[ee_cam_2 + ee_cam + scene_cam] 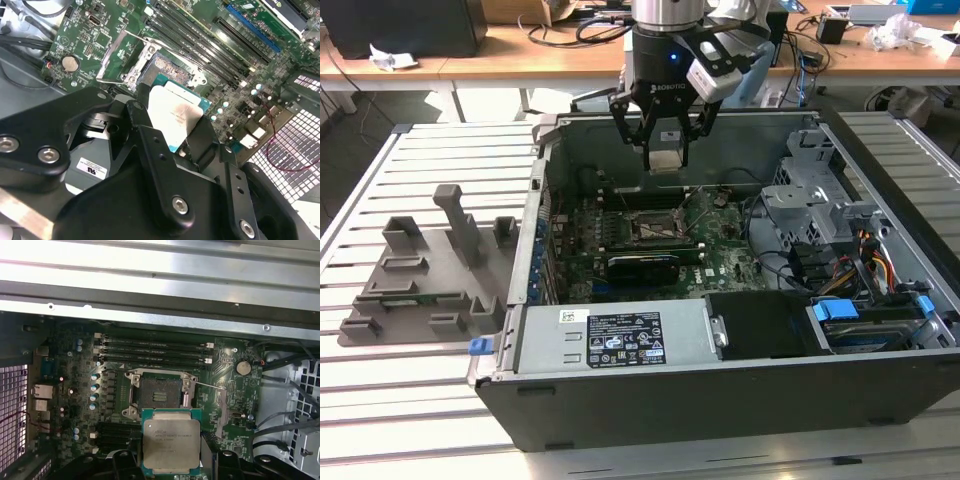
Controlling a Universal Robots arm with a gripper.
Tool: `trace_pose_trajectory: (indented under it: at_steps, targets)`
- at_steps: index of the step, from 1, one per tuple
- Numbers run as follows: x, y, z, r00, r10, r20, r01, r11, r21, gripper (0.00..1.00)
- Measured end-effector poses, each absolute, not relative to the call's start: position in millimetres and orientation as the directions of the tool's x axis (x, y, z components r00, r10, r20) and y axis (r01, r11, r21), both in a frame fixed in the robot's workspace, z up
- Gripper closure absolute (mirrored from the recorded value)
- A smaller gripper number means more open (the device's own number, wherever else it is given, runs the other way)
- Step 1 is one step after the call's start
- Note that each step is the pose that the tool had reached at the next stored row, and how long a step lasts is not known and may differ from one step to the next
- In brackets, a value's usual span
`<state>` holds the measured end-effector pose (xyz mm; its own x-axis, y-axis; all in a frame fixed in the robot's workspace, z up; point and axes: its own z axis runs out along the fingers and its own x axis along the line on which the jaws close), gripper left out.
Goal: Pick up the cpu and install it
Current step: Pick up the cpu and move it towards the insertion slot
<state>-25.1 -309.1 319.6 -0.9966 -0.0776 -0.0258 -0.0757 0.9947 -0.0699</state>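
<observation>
Tool [665, 158] clamps cpu [171, 440]; first wrist view shows open socket [159, 392].

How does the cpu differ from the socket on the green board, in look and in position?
The cpu has a pale, shiny metal top; the socket is dark inside a metal frame. The cpu is held in the gripper above the board; the socket is fixed on the board, with nothing in it. Both are square.

cpu [171, 441] in pincer [665, 152] above socket [159, 394]; inside case [720, 405]
</observation>
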Motion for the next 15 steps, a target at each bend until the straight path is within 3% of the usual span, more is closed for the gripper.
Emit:
trace_pose_trajectory:
  at_steps: [15]
  targets:
    - [-25.2, -308.7, 303.3, -0.997, -0.077, -0.026, -0.075, 0.995, -0.070, 0.45]
